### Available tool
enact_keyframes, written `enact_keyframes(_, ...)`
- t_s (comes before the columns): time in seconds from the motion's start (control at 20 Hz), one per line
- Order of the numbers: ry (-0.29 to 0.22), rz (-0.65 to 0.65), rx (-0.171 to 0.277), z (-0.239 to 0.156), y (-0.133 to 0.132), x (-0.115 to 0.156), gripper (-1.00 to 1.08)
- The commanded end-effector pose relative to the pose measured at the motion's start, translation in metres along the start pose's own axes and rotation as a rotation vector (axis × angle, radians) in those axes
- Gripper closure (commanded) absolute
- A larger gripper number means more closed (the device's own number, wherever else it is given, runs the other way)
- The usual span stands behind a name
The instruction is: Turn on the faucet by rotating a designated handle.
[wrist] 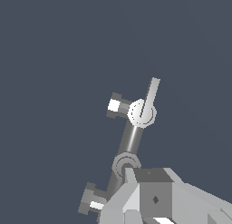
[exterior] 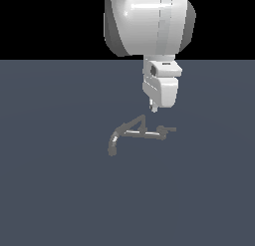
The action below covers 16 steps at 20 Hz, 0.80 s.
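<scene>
Exterior view, tool: the white two-fingered tool [exterior: 154, 108] hung from the bulky white robot arm [exterior: 149, 23], fingertips pointing down, just above the peak of the fixture's strut and apart from it.
Tool state: I could not tell whether the fingers were spread or closed; they showed only as a small pale tip, and the wrist view showed only grey finger housing [wrist: 154, 200].
Faucet: the small thin grey metal faucet [exterior: 134, 135] lay on the dark blue-grey bench [exterior: 50, 190] directly under the tool, its curved downturned spout toward the exterior view's left.
Handle: the short straight grey stub handle [exterior: 168, 129] stuck out of a small round knob at the faucet's end toward the exterior view's right, near the tool but untouched.
Wrist view, handle: a pale straight lever [wrist: 151, 96] rose from a round white knob.
</scene>
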<state>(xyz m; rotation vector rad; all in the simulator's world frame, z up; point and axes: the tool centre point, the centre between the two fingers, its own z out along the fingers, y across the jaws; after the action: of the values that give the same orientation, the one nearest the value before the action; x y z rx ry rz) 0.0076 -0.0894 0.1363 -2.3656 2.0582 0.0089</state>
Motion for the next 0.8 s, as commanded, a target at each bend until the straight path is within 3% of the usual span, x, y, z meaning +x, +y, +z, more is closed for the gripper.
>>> enact_keyframes(0.0,0.004,0.075,0.0,0.017,-0.006,0.016,1.08)
enact_keyframes(0.4,0.009,0.255,0.0,0.058,-0.015,0.055,1.08)
enact_keyframes(0.75,0.009,0.33,0.0,0.074,-0.017,0.072,1.08)
